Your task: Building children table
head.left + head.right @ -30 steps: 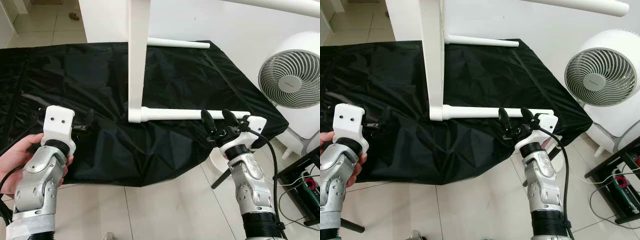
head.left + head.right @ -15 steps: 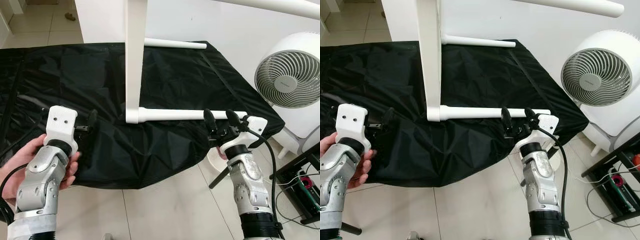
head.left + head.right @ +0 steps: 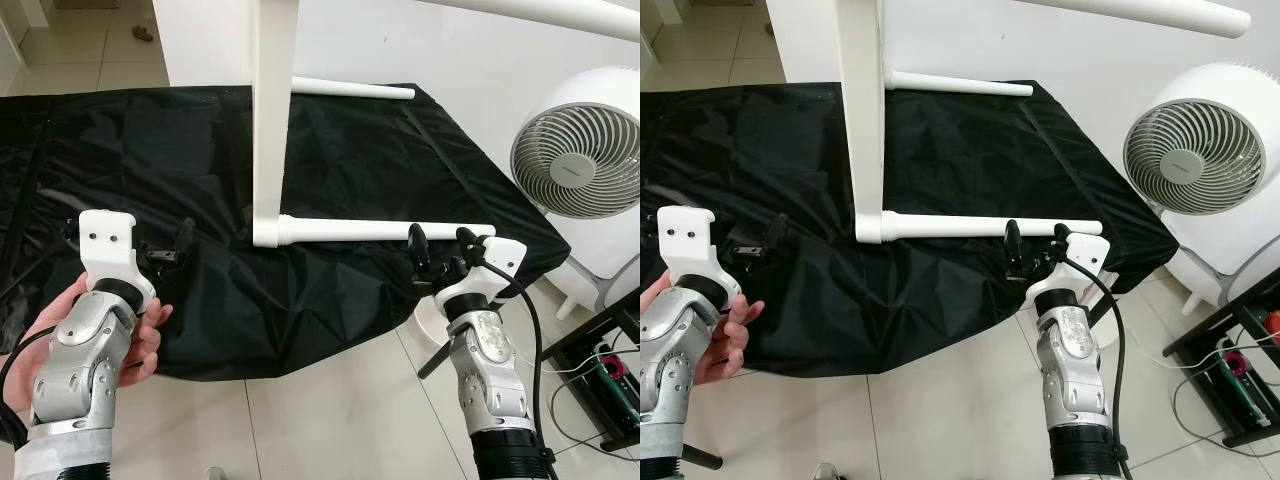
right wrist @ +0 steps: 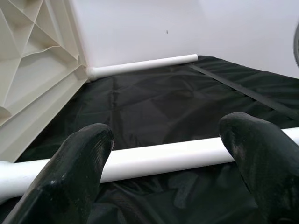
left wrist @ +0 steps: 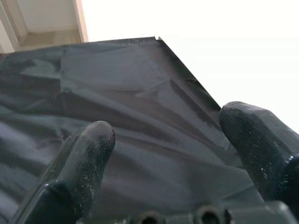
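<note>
i am lining the spread right pincer [image 3: 440,250] up on the table leg [image 3: 385,229] to grip it; left pincer [image 5: 173,154] is hanging spread.

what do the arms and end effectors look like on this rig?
Both arms are silver segmented metal with a white block at the wrist. Each end effector, left and right, has two long black fingers with rounded tips. A black cable loops along the right arm.

The white tabletop [image 3: 275,110], standing on its edge, is cut off by the top of both eye views, as is the upper leg [image 3: 560,12]. A person's hand [image 3: 140,335] is mostly hidden behind the left arm. The fan [image 3: 580,165] runs off the right edge.
</note>
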